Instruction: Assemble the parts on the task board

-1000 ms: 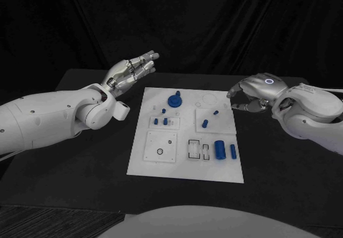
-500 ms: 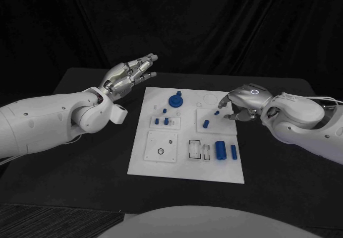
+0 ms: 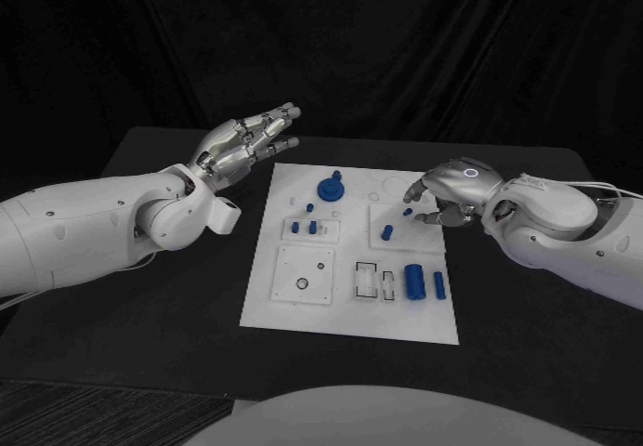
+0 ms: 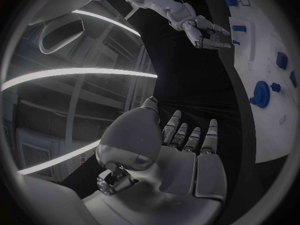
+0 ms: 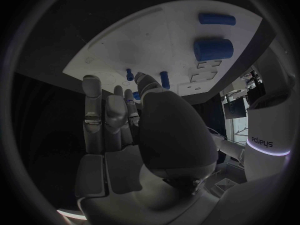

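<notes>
The white task board (image 3: 342, 302) lies in the middle of the table. On it are a round blue piece with a knob (image 3: 328, 190), five small pegs (image 3: 303, 226), a thick blue cylinder (image 3: 414, 281) and a thin one (image 3: 439, 285). My right hand (image 3: 449, 190) hovers over the board's right edge with its fingers curved down, just right of a tiny blue peg (image 3: 406, 211) and a slanted peg (image 3: 386, 231); it holds nothing. My left hand (image 3: 248, 139) is raised beyond the board's far left corner, fingers stretched out and empty. In the right wrist view the fingers (image 5: 94, 115) point at the pegs (image 5: 164, 79).
Bare black table (image 3: 148, 307) surrounds the board on all sides. Square recesses (image 3: 303, 274) and rectangular slots (image 3: 366, 279) mark the board's near half. The left wrist view has my right hand (image 4: 200, 30) over the board's edge (image 4: 275, 130).
My right hand has moved left from beside the board to over its right edge, close to the small pegs. My left hand has barely shifted.
</notes>
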Controlling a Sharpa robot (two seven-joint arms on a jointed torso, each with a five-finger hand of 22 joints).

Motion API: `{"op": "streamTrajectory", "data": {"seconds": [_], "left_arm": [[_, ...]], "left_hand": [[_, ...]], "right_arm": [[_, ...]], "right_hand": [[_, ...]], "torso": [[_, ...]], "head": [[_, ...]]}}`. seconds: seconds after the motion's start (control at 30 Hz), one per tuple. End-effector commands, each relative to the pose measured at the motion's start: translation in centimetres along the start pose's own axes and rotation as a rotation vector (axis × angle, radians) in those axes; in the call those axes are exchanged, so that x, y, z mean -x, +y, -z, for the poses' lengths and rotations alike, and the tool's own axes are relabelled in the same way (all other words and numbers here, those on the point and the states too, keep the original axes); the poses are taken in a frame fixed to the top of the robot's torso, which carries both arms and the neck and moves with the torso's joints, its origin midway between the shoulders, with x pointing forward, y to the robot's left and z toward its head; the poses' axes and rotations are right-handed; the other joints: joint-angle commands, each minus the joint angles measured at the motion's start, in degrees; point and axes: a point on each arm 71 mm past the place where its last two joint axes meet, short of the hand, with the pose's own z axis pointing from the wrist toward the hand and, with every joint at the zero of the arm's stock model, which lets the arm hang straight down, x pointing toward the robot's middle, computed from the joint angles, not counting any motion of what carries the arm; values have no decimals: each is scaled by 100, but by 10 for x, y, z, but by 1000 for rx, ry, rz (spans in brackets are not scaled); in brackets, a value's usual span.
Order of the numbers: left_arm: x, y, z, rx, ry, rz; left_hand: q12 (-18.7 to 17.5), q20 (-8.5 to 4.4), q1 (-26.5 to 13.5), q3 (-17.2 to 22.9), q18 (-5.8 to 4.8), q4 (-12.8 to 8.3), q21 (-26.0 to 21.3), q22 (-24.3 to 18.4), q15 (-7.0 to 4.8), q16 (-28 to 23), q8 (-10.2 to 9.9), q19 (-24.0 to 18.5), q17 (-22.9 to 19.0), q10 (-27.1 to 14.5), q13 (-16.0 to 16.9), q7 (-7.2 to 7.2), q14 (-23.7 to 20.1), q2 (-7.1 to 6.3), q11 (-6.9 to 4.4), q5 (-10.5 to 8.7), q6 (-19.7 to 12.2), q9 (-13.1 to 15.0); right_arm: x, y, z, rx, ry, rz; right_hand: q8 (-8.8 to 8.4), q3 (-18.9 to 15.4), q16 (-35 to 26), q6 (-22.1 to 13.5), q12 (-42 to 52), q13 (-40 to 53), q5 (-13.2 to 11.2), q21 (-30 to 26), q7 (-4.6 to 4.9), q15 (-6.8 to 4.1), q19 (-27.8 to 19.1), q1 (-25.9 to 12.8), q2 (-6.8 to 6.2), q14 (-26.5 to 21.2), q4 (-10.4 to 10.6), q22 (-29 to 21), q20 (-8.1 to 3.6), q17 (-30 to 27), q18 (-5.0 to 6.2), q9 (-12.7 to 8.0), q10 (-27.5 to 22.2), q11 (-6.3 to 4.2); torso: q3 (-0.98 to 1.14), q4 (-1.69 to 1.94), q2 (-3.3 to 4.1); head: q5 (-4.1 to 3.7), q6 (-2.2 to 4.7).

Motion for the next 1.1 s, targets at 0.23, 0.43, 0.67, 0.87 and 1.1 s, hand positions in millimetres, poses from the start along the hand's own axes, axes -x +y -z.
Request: {"op": "streamTrajectory", "data": {"seconds": [0.23, 0.43, 0.67, 0.87, 1.1], "left_arm": [[-2, -7, 0, -107, 7, 20], [-2, -6, -1, -105, 4, 17], [-3, -5, -2, -105, 9, 20], [-3, -4, -2, -102, 10, 22], [-6, -4, -2, -106, 19, 31]], "left_hand": [[204, 34, 356, -286, -77, -2, -25, -83, -22, -26, -25, 43, -14, 39, -28, 43, 26, -30, 55, 309, 149, -30], [320, 62, 558, -267, -76, -56, -1, -42, 18, 6, -15, 95, 11, 96, -15, 90, 106, -53, 118, 496, 242, -22], [362, 66, 630, -254, -72, -67, 31, 67, 21, 21, -9, 156, 21, 123, -11, 99, 142, -46, 131, 557, 286, -18], [393, 81, 684, -252, -73, -64, 76, 185, 64, 47, -11, 245, 36, 146, -8, 107, 198, -42, 146, 583, 302, -18], [452, 96, 770, -244, -83, -56, 165, 388, 119, 88, 3, 420, 54, 199, 0, 107, 285, -28, 141, 634, 408, -8]], "right_arm": [[-5, 2, -7, 8, -12, -13], [-8, 3, -10, 17, -7, -15], [-13, 3, -14, 20, 3, -14], [-15, 4, -16, 27, 0, -15], [-16, 3, -16, 28, -4, -14]], "right_hand": [[-125, 213, -58, 18, -51, -184, 354, -32, 13, 17, 67, 304, 19, -26, -108, 205, -5, 24, 218, -72, 78, -9], [-86, 240, -29, 118, -60, -224, 313, 11, 10, 10, 91, 268, 8, -5, -90, 244, -10, 52, 212, -54, 118, -23], [-30, 284, -12, 251, -73, -266, 305, 36, 10, -2, 106, 264, 12, 5, -92, 280, -19, 71, 209, -26, 147, -40], [49, 333, 14, 420, -64, -303, 305, 78, 10, -11, 131, 274, 23, 25, -113, 323, -29, 97, 203, 26, 226, -49], [112, 387, 22, 545, -65, -338, 351, 91, 20, -19, 141, 319, 36, 31, -164, 358, -39, 110, 200, 82, 285, -52]], "torso": [[-1, 10, -2], [0, 15, -1], [-1, 12, -2], [-5, 14, -6], [-5, 15, -11]], "head": [[-11, 0], [-28, 0], [-25, 0], [-23, 0], [-15, 0]]}}
